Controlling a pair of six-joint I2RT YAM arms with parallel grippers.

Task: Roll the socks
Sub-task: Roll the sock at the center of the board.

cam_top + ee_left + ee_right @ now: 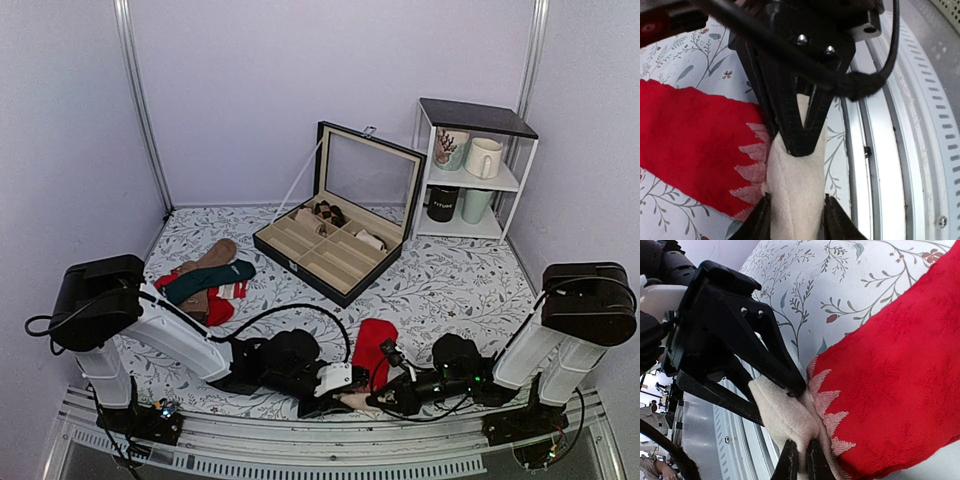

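Top external view: red socks (375,345) lie flat on the floral table (450,280), in front of the open black case (335,245) toward the arm bases, toe end pointing at the case, beige cuff (795,185) at the near edge. Left tool (345,398) and right tool (378,400) meet at that cuff, tips nearly touching. Left wrist view: left tool fingers (760,222) are closing on the cuff from both sides, cuff bunched between them, and the right tool's black fingers converge on the same cuff just beyond. Right wrist view: right tool fingers (790,462) are pinched almost together on the cuff's folded edge. Pile of other socks (210,280) sits left of the case; white shelf (475,165) with mugs (483,157) right of the case.
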